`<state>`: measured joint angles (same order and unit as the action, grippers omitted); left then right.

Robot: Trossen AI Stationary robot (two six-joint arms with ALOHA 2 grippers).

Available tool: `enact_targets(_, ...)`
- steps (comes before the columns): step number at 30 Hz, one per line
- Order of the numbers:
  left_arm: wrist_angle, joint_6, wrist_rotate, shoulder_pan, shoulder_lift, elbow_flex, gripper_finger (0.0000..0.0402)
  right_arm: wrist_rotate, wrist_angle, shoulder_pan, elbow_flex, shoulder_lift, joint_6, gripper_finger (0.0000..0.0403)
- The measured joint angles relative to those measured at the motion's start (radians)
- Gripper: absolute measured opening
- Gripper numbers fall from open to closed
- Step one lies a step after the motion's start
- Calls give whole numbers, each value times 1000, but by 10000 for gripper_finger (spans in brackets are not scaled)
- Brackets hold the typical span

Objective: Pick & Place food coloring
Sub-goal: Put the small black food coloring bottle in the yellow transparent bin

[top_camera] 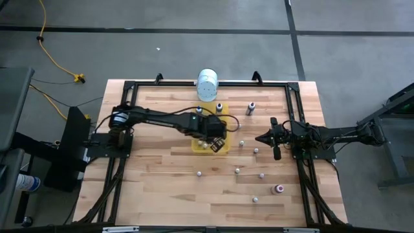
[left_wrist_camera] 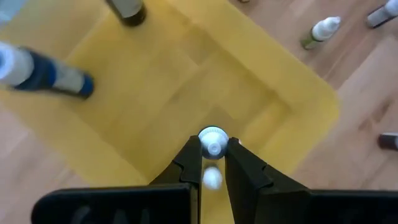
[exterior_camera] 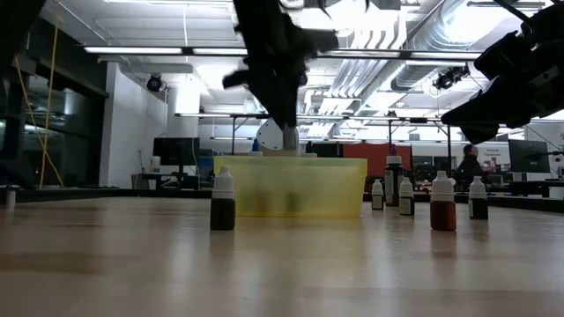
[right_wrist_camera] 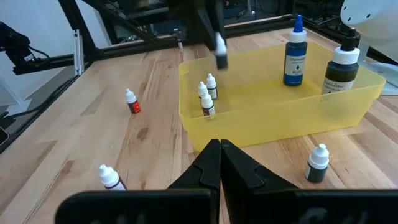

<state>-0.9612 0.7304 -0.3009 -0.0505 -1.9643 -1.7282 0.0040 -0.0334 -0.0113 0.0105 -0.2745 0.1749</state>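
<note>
Holding a small white-capped bottle [left_wrist_camera: 213,142] over the yellow tray [top_camera: 194,144], we see the left gripper [left_wrist_camera: 213,155] clamped on its cap. Three tiny bottles [right_wrist_camera: 207,94] and two taller ones [right_wrist_camera: 295,53] stand inside the tray. Other bottles [exterior_camera: 222,201] dot the table [top_camera: 162,188]. We note the right gripper [right_wrist_camera: 219,163] closed, empty, beside the tray.

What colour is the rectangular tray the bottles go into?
Translucent yellow plastic tray; clearest in the right wrist view.
</note>
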Motion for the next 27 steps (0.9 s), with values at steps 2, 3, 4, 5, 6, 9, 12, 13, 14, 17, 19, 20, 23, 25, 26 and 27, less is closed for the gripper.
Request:
enact_targets(2,44,-37,14,13,-23,1,33,0,0,0,0,0,0,0)
enact_targets(3,67,-53,25,20,-32,0,33,0,0,0,0,0,0,0)
enact_targets(4,94,-80,37,23,-46,0,33,0,0,0,0,0,0,0)
enact_targets(5,118,-116,57,27,-59,0,33,0,0,0,0,0,0,0)
enact_targets(6,132,-152,76,31,-72,0,33,0,0,0,0,0,0,0)
enact_targets(9,173,-258,120,33,-99,1,33,0,0,0,0,0,0,0)
enact_targets(12,183,-331,134,32,-121,0,33,0,0,0,0,0,0,0)
enact_targets(13,184,-356,134,31,-129,0,33,0,0,0,0,0,0,0)
enact_targets(14,184,-380,134,31,-136,0,33,0,0,0,0,0,0,0)
enact_targets(17,188,-426,144,31,-148,0,33,0,0,0,0,0,0,0)
enact_targets(19,184,-444,165,31,-152,0,33,0,0,0,0,0,0,0)
enact_targets(20,187,-447,163,31,-153,0,33,0,0,0,0,0,0,0)
enact_targets(23,203,-439,161,31,-167,0,33,0,0,0,0,0,0,0)
enact_targets(25,197,-436,174,31,-169,1,33,0,0,0,0,0,0,0)
enact_targets(26,203,-435,181,31,-168,1,33,0,0,0,0,0,0,0)
enact_targets(27,207,-435,183,31,-170,0,33,0,0,0,0,0,0,0)
